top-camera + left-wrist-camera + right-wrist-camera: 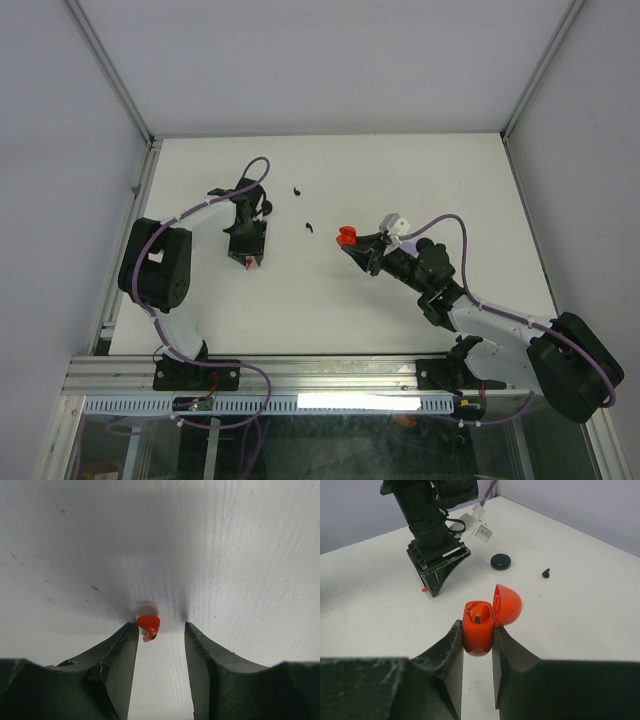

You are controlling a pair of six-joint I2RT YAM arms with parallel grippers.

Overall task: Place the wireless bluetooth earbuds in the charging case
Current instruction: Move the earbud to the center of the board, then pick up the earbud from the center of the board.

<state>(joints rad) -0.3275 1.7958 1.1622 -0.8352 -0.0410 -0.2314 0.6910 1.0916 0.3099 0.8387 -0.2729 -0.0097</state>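
Red earbud (148, 626) sits on the white table (240, 555) between the tips of the left gripper (161, 626), whose jaws stand apart. The bud lies against the tip of the finger on the left of the wrist view, with a clear gap to the other finger. From above, this gripper (247, 262) points straight down at the table, left of centre.

The right gripper (477, 636) is clamped on a red charging case (479, 630), squeezing its lower shell from both sides. The case's rounded lid (508, 605) is hinged back and stands open, and a dark shape shows inside the cavity; whether that is a seated bud cannot be told. In the overhead view the case (346, 236) is held in the air above the middle of the table, well apart from the left gripper.

Farther out, a round black case (501, 561) lies closed just behind the left gripper. Two small black earbuds rest loose on the table between the arms: one (297, 189) farther back, the other (309, 227) nearer the red case.
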